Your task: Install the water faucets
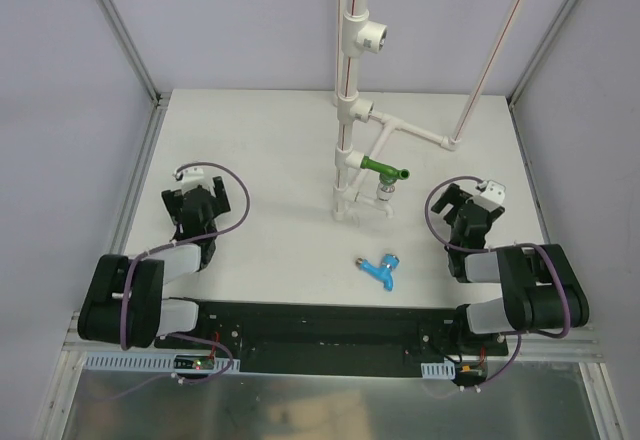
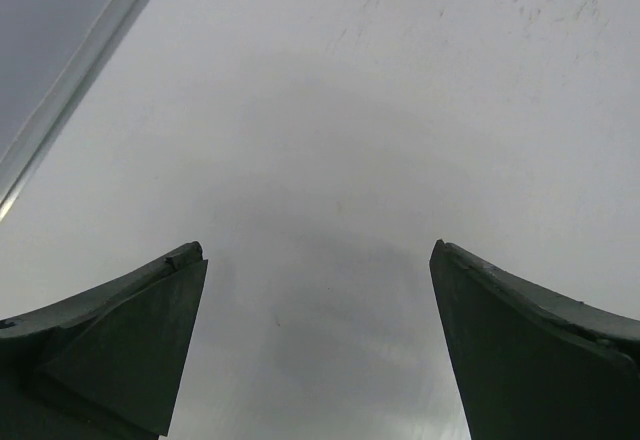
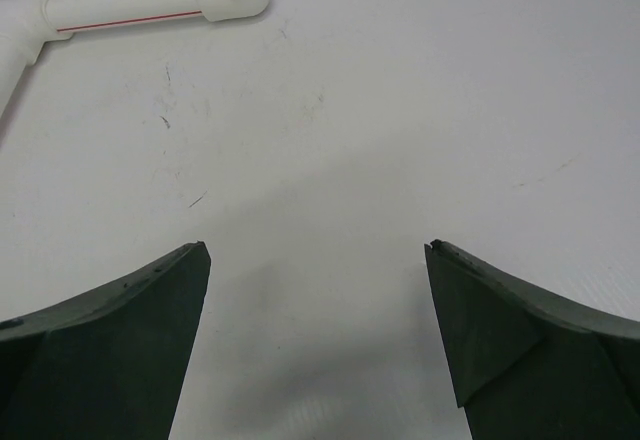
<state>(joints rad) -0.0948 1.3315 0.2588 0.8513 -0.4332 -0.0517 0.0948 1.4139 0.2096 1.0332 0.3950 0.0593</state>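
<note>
The left claw and right claw hang spread wide over the table, pinching nothing. Between the arms, nearer the right, the blue faucet lies on the table. Beyond it, the green faucet juts from the white pipe.

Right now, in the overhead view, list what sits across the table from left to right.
Left gripper, upright white pipe, blue tap, right gripper. Green tap left out: it overlaps the blue one sideways.
</note>
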